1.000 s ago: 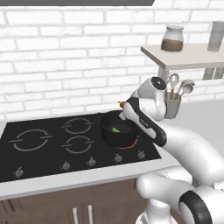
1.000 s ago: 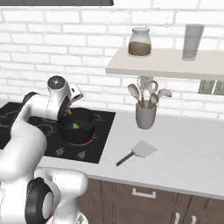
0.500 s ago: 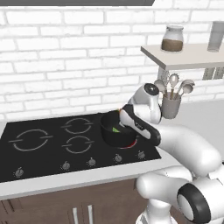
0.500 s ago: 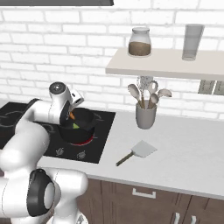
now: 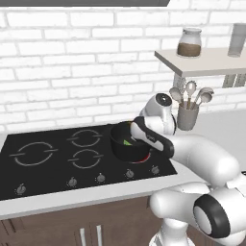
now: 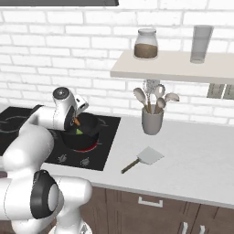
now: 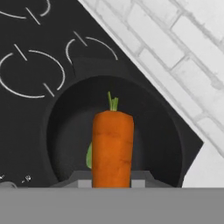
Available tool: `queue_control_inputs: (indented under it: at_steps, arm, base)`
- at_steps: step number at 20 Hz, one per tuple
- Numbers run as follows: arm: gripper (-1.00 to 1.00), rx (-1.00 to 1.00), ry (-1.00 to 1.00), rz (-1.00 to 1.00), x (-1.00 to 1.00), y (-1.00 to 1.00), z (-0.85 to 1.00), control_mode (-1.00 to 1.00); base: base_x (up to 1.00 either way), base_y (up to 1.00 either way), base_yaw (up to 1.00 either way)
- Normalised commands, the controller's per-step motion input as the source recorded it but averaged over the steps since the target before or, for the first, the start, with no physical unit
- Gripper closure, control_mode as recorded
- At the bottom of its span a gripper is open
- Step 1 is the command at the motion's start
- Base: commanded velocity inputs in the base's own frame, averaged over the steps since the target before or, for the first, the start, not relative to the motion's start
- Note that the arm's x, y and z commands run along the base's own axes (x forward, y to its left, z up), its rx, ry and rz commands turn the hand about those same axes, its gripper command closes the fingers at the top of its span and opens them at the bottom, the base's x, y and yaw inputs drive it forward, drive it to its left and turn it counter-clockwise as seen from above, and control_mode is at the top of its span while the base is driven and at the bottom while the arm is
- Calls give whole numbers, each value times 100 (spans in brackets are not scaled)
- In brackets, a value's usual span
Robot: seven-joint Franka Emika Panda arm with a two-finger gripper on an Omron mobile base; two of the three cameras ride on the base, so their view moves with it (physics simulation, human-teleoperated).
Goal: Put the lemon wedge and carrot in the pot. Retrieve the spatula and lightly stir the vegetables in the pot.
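Orange carrot (image 7: pixel 112 146) clenched in the gripper (image 7: pixel 112 180) — above the black pot (image 7: pixel 65 127), lemon wedge (image 7: pixel 89 156) inside.

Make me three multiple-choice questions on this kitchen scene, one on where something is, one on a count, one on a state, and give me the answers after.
1. Where does the spatula lie?
A. on the counter right of the hob
B. inside the pot
C. on the shelf

2. How many containers stand on the shelf?
A. one
B. two
C. four

3. What is the state of the carrot?
A. lying on the counter
B. standing in the utensil cup
C. held by the gripper over the pot

Answers: 1 A, it rests flat below the utensil cup. 2 B, a jar and a glass. 3 C, the hand view shows it between the fingers above the pot's opening.
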Motion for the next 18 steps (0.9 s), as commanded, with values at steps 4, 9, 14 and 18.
queue_control_inputs:
  at_steps: [4,9,14,18]
  arm:
    - [100,0,1,2,0,-5,-17,-100]
    - [100,-2,2,4,16,-2,-28,-100]
    - [100,-2,0,5,8,-4,-12,-100]
    - [100,0,0,4,0,-6,-1,-100]
  base:
    - [0,0,0]
    - [0,0,0]
    - [0,0,0]
    - [0,0,0]
